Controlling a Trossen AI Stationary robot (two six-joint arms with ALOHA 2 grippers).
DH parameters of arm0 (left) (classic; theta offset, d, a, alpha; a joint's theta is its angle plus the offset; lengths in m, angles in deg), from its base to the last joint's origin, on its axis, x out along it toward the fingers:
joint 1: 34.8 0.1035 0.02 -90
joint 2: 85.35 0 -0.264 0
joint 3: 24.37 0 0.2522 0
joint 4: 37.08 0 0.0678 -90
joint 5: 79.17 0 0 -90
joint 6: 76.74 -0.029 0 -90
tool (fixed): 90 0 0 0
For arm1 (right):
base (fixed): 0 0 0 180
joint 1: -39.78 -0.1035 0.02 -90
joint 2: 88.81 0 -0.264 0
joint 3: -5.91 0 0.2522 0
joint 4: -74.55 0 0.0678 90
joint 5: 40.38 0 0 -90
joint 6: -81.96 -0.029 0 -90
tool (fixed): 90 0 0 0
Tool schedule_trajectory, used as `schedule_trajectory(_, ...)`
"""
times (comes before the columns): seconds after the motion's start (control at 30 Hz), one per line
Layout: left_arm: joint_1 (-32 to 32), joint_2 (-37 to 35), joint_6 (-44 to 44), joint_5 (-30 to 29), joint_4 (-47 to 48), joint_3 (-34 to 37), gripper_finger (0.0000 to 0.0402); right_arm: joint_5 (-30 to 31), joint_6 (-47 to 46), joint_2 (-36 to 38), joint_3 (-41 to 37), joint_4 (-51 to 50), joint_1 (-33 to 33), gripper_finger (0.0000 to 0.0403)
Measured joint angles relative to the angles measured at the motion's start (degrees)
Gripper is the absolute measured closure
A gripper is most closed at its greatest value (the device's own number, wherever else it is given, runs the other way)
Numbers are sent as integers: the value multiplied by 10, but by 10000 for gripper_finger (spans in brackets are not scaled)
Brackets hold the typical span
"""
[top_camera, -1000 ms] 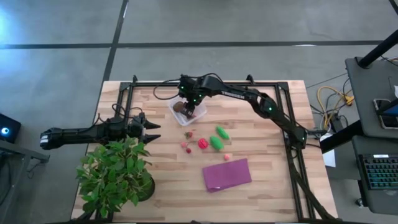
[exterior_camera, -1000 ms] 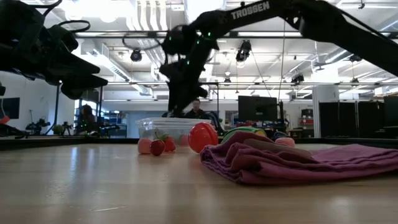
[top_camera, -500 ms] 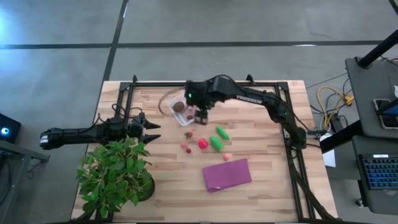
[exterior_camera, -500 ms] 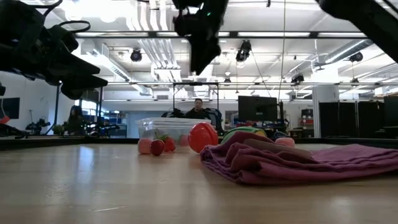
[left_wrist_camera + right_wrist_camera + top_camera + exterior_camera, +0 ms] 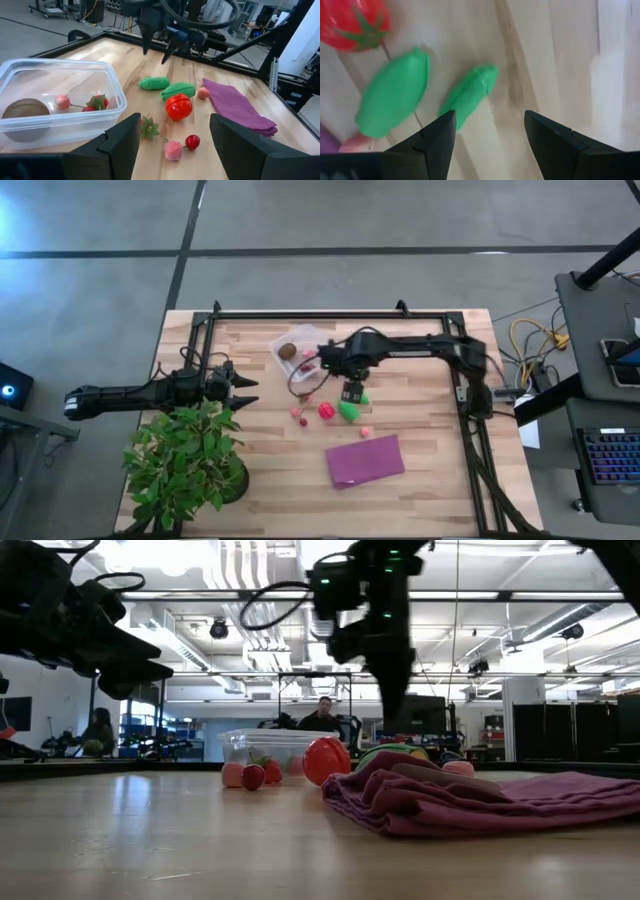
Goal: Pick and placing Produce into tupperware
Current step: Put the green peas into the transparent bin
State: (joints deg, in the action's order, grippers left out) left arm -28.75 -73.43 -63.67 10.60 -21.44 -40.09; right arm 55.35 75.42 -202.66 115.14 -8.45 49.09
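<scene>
Hovering above the green produce (image 5: 351, 409) just beside the tupperware (image 5: 296, 352), the right gripper (image 5: 351, 392) hangs with fingers apart and empty. Next pick seems underway: it should descend and close on one piece. The left gripper (image 5: 238, 385), fingers spread, waits well apart from the tupperware.

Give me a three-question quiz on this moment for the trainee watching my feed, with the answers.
1. True or false: the right gripper is carrying a piece of produce.
2. Which is already inside the tupperware? A) brown ball B) red tomato C) purple cloth
3. Where is the left gripper?

Key
1. False: it hangs open and empty above the two green pieces.
2. A. The ball lies in the container with a pink berry and a red one; the tomato and cloth are on the table.
3. Parked open at the table's left side, beside the potted plant, away from the produce.
</scene>
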Motion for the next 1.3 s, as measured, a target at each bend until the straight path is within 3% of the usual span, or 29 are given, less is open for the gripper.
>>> schedule_trajectory(0.2,0,0,0,0,1,0,178,-34,-118,95,-146,110,22,174)
schedule_trajectory(0.4,0,0,0,0,0,0,178,-81,-203,115,-207,172,27,174)
schedule_trajectory(1.0,0,0,0,0,0,0,178,-86,-277,97,-255,263,5,175)
schedule_trajectory(1.17,0,0,0,0,0,0,178,-42,-291,97,-275,310,-1,178)
schedule_trajectory(1.3,0,0,0,0,0,0,178,-41,-291,97,-294,330,-1,179)
